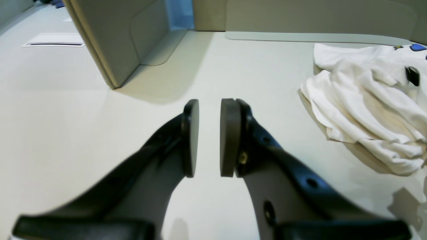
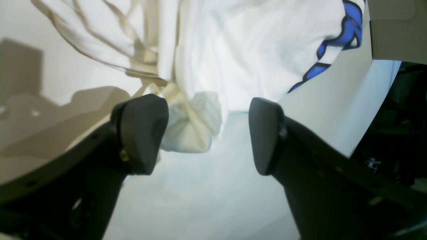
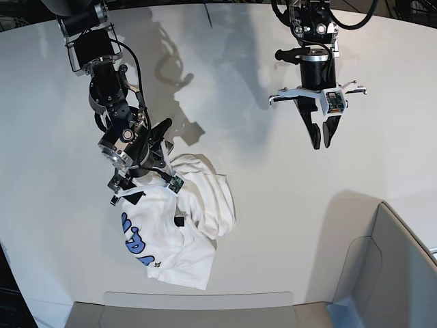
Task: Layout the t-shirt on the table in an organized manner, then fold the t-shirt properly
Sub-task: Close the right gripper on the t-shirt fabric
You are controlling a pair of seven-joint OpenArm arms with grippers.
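The white t-shirt (image 3: 181, 232) lies crumpled on the table (image 3: 273, 225), left of centre in the base view, with blue letters (image 3: 136, 242) facing up. My right gripper (image 3: 145, 188) hangs low over the shirt's far edge. In the right wrist view it (image 2: 203, 110) stands wide open, a bunched fold of the t-shirt (image 2: 240, 50) lying between the fingers, close to the left one. My left gripper (image 3: 321, 142) hovers above bare table far to the right. Its pads (image 1: 191, 136) stand a narrow gap apart with nothing between them; the t-shirt (image 1: 367, 106) and its black tag (image 1: 412, 76) lie off to its right.
A grey-white bin wall (image 3: 382, 273) rises at the near right corner and shows as an upright panel (image 1: 113, 36) ahead of the left gripper. A pale strip (image 3: 198, 298) runs along the table's near edge just below the shirt.
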